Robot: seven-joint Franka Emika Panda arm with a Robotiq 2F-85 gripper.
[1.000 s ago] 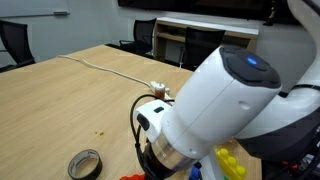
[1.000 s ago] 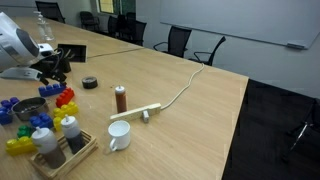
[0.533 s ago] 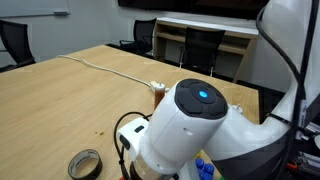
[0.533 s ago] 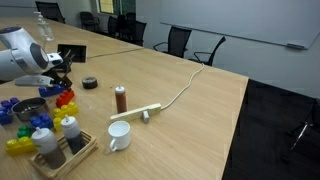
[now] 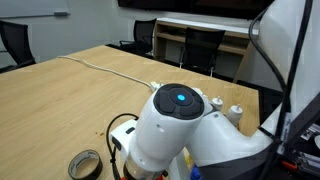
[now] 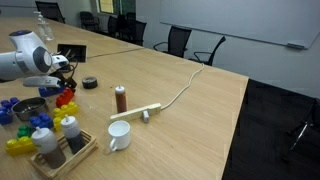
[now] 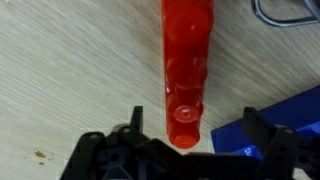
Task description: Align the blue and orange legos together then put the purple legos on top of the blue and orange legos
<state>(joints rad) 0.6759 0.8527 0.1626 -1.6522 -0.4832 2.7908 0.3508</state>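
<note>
Red-orange brick (image 7: pixel 187 60): long, studs up, flat on tabletop (image 7: pixel 70 70), running straight away from end effector (image 7: pixel 193 118). Its near end sits in the gap between the two fingers (image 7: pixel 136 125). End effector spread wide, pinching nothing (contact of pads with brick cannot be told). Blue brick (image 7: pixel 290 125): partly under one finger, beside the orange brick's near end, a strip of bare wood between the two bricks; only a corner of it shows in the wrist view. Grey pot handle (image 7: pixel 285 12) lies ahead of the end effector, past the blue brick. In an exterior view the end effector hangs low over the tabletop with a tape roll (image 6: pixel 90 82) near it; a brown bottle (image 6: pixel 120 99) and a white mug (image 6: pixel 118 136) stand well apart from it.
</note>
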